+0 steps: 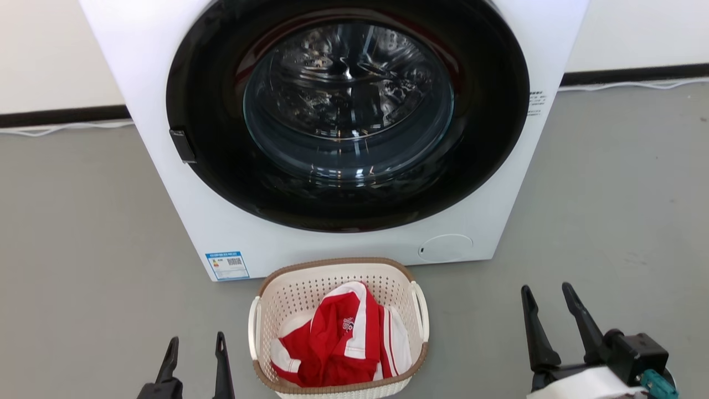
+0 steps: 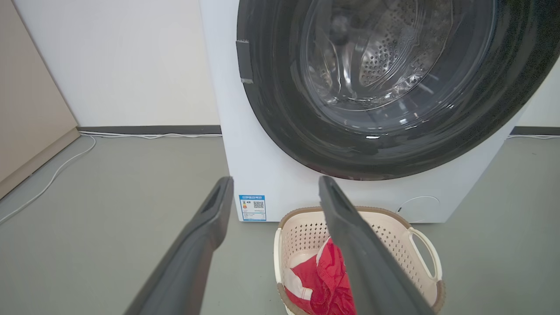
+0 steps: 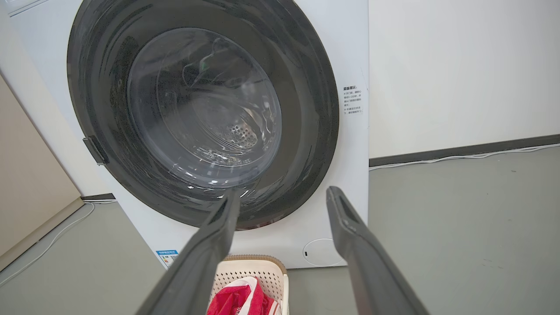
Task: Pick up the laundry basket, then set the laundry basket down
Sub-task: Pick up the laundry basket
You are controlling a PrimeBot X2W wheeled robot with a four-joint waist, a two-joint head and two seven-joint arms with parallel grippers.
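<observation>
The left end effector and right end effector each bear two tapering dark-grey fingers — slotted near the tips. Behind the right: black boxy mount, white wrist shell, teal connector.

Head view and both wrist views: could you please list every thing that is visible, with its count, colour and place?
washing machine: one, white with a black round door, shut, standing by the wall
blue label: one, on the washer's lower front corner
laundry basket: one, cream with brown rim and white handles, on the floor before the washer
garment: one, red and white, crumpled inside the basket
cable: white, along the dark baseboard
floor: grey
beige panel: one, far to the washer's side
left gripper: dark, open, beside the basket
right gripper: dark, open, on the basket's other side
</observation>
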